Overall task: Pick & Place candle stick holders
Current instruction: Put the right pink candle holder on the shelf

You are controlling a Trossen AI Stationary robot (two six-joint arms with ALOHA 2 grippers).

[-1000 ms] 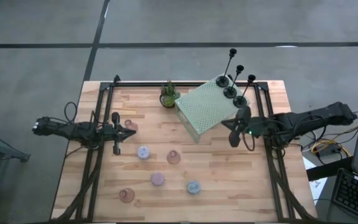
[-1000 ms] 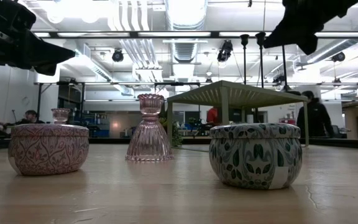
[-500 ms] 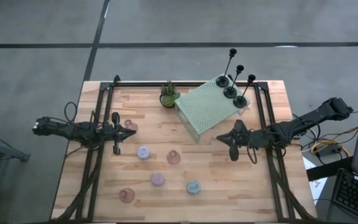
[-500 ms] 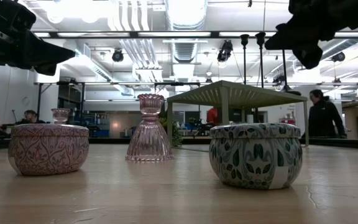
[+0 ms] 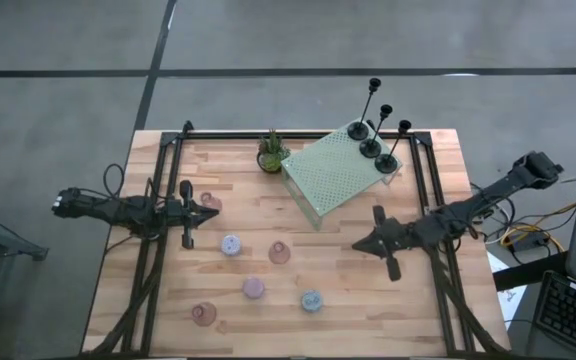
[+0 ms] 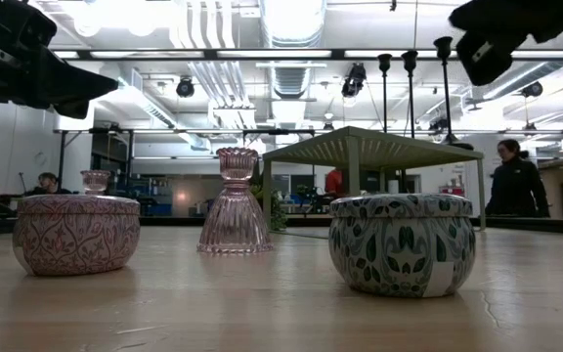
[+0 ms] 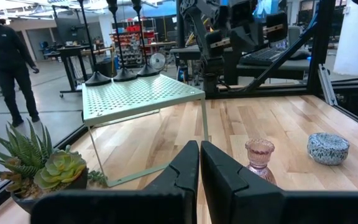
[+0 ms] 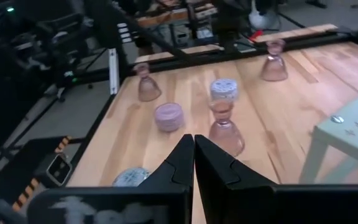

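Note:
Three black holders (image 5: 370,147) stand by their round bases on the pale green platform (image 5: 333,178). Three pinkish glass cups stand on the table: one (image 5: 208,203) beside my left gripper, one mid-table (image 5: 279,253) (image 8: 225,129), one near the front (image 5: 204,314). The lilac (image 5: 231,244) and pink round holders sit between them, the blue one to their right. My left gripper (image 5: 215,212) (image 7: 199,157) is shut and empty at the left. My right gripper (image 5: 356,245) (image 8: 194,149) is shut and empty above the table, right of the middle cup.
A small potted green plant (image 5: 272,152) stands at the platform's left corner near the far edge. A black frame (image 5: 158,200) runs along the table's sides. A person (image 6: 516,176) walks in the room beyond the table.
My right gripper has gone from beside the platform's near right side toward the table's near edge. It now hovers over open wood, pointing toward the middle glass cup. Nothing on the table has moved.

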